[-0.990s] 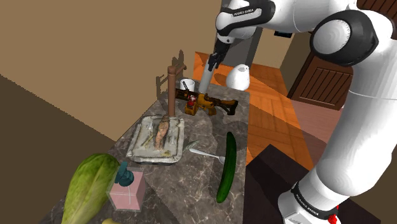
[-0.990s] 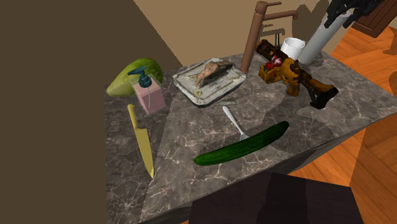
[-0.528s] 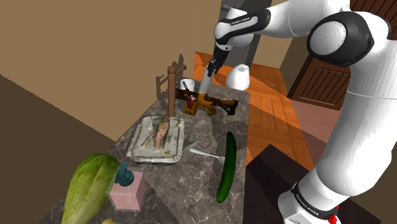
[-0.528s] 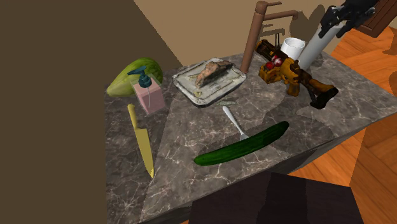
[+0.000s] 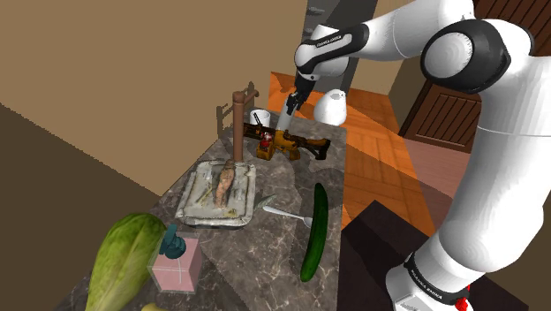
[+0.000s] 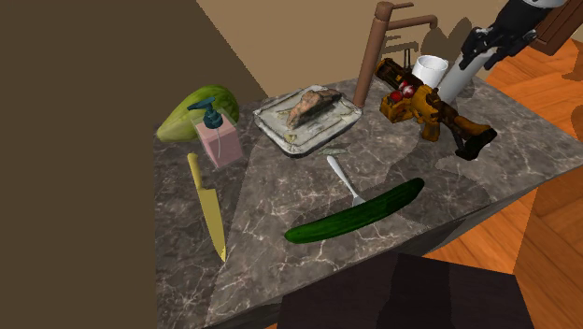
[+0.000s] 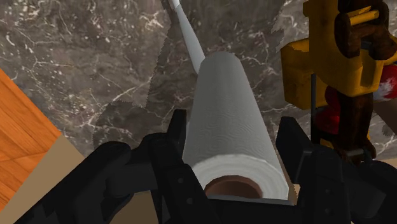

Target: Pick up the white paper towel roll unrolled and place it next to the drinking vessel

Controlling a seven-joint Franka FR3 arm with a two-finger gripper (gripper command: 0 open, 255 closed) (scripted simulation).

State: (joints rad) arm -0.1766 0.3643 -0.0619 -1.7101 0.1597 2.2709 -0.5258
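The gripper (image 6: 483,44) is open around the upper end of the white paper towel roll (image 7: 226,108). In the wrist view both black fingers (image 7: 177,137) stand open on either side of it, and the brown core faces the camera. The roll stands between the open jaws on the marble countertop (image 6: 280,271), just beside the white mug (image 6: 430,67) and behind the yellow-and-brown toy gun (image 6: 432,110). Compared with one second ago, the gripper sits lower, nearer the countertop. The mug and toy gun are unchanged.
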